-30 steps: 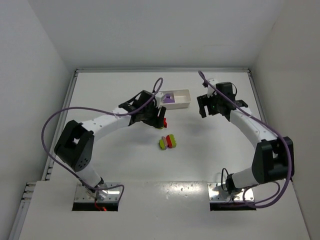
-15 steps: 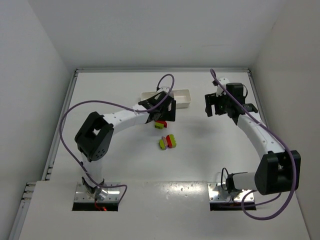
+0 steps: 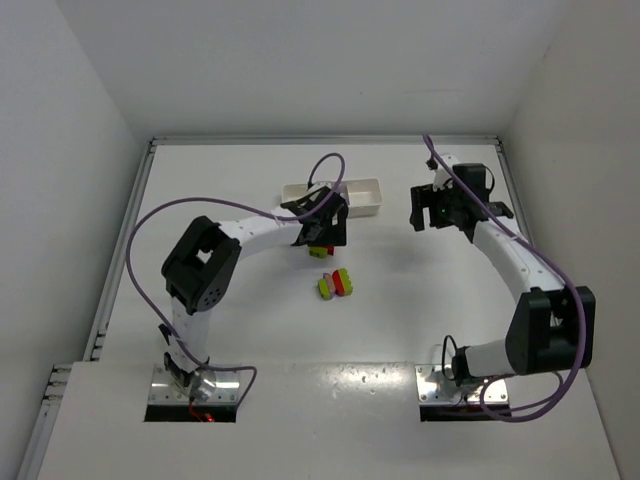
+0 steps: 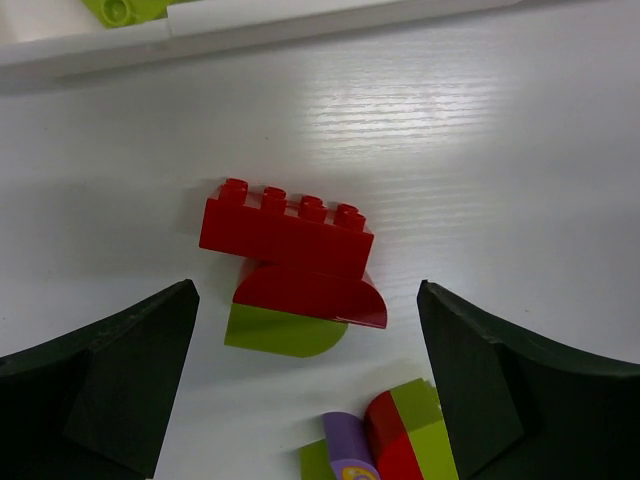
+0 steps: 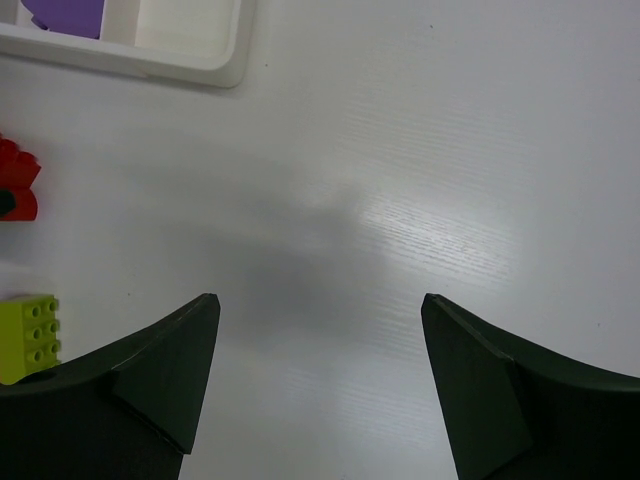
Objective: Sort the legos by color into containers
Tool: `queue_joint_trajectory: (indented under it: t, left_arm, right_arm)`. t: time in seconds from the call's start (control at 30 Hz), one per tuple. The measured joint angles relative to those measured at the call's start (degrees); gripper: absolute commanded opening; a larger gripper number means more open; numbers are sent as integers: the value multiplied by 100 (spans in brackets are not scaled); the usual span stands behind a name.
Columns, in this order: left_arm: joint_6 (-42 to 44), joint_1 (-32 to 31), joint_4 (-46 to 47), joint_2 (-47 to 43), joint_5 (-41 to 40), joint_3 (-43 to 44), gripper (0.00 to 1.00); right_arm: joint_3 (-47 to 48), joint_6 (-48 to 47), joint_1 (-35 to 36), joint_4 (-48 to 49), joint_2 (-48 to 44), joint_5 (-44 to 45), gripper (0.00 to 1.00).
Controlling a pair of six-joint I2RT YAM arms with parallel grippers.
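My left gripper (image 4: pixel 307 292) is open and empty, low over a stack of legos: a red studded brick (image 4: pixel 285 226), a red half-round (image 4: pixel 312 296) and a lime half-round (image 4: pixel 283 332). In the top view it (image 3: pixel 322 235) hovers just in front of the white tray (image 3: pixel 366 188), above that stack (image 3: pixel 320 249). A second cluster of purple, red and lime legos (image 4: pixel 388 440) lies nearer, also seen in the top view (image 3: pixel 336 283). A lime lego (image 4: pixel 122 9) lies in the tray. My right gripper (image 5: pixel 320 300) is open and empty over bare table, right of the tray (image 5: pixel 190 62), which holds a purple lego (image 5: pixel 62 14).
The table has raised edges at the back and sides and white walls around it. A purple cable loops over each arm. In the right wrist view a red lego (image 5: pixel 16 182) and a lime brick (image 5: pixel 28 338) show at the left edge.
My left arm moved down, bringing its gripper low over the red and lime stack. My right gripper shifted slightly right.
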Motion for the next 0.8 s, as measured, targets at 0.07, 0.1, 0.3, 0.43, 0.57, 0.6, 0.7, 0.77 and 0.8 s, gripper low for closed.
queue_joint_trajectory:
  t: [0.07,0.1,0.3,0.43,0.57,0.6,0.7,0.77,0.8]
  left_arm:
    - [-22,52,-17,116,55,13,98]
    - [-24,72,-31,160,81,26,98]
    - [-22,149,-42,387,299,87,75]
    - [116,157,52,426,505,98,42]
    - [675,164,188,420,931,66,32]
    - [863,166,254,393,1067,17,32]
    - [1545,188,494,68,1716,-433,32]
    - [1928,234,616,-306,2312,-894,32]
    - [2111,269,688,-546,2616,-1154,32]
  right_arm:
    - [59,20,-26,2,96,-31,82]
    - [81,24,-44,0,131,-44,82]
    - [184,79,-122,2,243,-125,82]
    - [188,103,-133,-2,315,-160,80]
    - [201,116,-133,-28,365,-367,80]
    - [210,109,-133,-42,372,-452,80]
    - [264,55,-133,-129,413,-850,80]
    - [367,11,-133,-234,525,-1318,80]
    - [435,-9,-133,-302,597,-1556,80]
